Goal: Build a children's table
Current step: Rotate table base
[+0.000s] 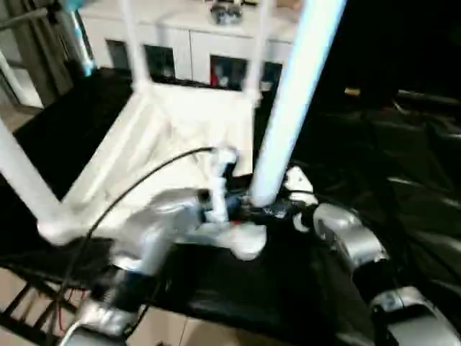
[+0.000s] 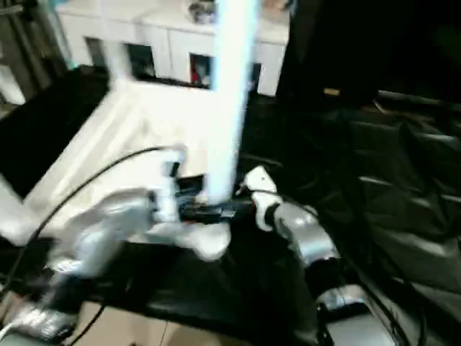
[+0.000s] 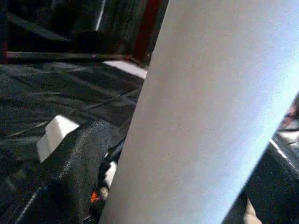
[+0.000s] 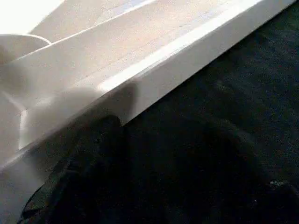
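Black-draped desk (image 1: 403, 180): your left tool (image 1: 241, 207) wide apart around upright leg (image 1: 288, 108); right tool (image 2: 216, 211), jaw state unclear, beside tabletop (image 1: 166, 137).

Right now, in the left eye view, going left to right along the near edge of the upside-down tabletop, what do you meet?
White tapered leg at the near left corner → silver left forearm with its black cable → tall white leg in the near right corner socket → silver right forearm.
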